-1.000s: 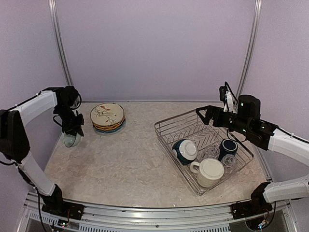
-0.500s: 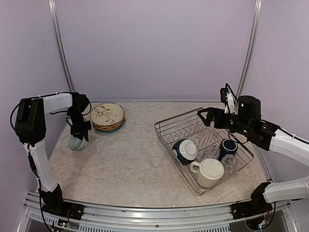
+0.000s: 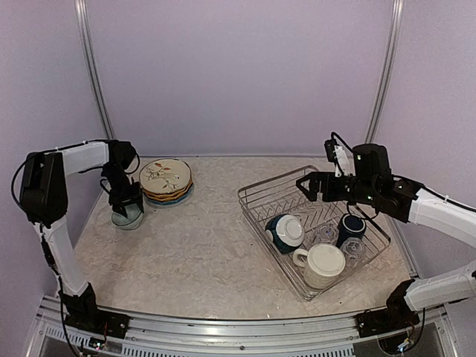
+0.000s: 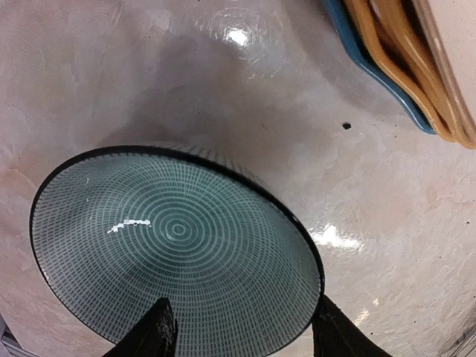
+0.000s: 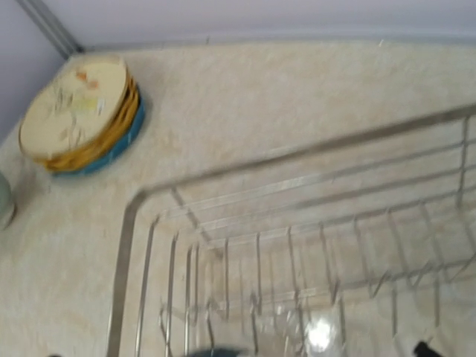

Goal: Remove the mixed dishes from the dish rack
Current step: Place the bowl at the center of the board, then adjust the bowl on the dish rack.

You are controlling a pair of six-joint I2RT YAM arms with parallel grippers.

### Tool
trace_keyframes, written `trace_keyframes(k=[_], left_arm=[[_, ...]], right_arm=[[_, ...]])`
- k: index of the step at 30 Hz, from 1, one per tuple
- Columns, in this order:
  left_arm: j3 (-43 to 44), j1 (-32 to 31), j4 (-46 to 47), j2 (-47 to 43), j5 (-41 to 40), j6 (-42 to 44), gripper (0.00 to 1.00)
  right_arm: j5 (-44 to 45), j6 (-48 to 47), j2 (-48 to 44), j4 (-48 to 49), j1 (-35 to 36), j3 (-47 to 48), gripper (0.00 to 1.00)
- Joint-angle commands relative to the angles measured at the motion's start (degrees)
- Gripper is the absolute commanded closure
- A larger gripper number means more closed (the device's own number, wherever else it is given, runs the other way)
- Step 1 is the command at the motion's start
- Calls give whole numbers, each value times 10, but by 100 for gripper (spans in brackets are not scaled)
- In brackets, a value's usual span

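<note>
Compared with a second earlier, the left gripper no longer carries the pale bowl tilted near the left edge of the table. The bowl is now down at the tabletop but still tilted, just left of the plate stack and apart from it. The left jaws have parted and now stand partly open. In the left wrist view, one fingertip lies over the bowl's inside and the other lies outside its dark rim, so the near rim passes between them without being clamped. The right gripper has shifted leftward and now hangs over the far part of the dish rack. Its jaws are spread as wide as before and hold nothing. The rack stands on the right half of the table and contains a dark-blue bowl at the left, a large cream mug at the near end, a navy mug at the right, and two clear glasses between and beside them. The far part of the rack shows only bare wire slots. The plate stack has a cream floral plate on top, orange plates beneath it, and a blue plate at the bottom. The pale bowl holds nothing.
</note>
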Motion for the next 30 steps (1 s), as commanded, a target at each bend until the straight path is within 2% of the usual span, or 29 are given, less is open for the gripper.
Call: trace_keyframes(k=[1, 5, 10, 14, 17, 21, 25, 30], left_arm=[[-2, -11, 7, -70, 24, 9, 38], [22, -27, 8, -125, 57, 14, 30], [129, -70, 10, -165, 103, 17, 20], [228, -108, 20, -159, 140, 15, 18], [271, -137, 47, -151, 159, 19, 17], [241, -162, 107, -160, 164, 19, 17], [134, -182, 184, -200, 172, 21, 17], [89, -194, 194, -227, 172, 29, 16]], right_arm=[[21, -15, 17, -70, 36, 14, 0], [55, -13, 31, -112, 68, 25, 0], [82, -3, 53, -152, 111, 45, 0], [111, 12, 84, -189, 147, 72, 0], [146, 40, 118, -225, 174, 102, 0], [168, 122, 159, -256, 195, 135, 0], [140, 196, 166, -224, 200, 110, 1], [154, 239, 207, -235, 218, 139, 1]])
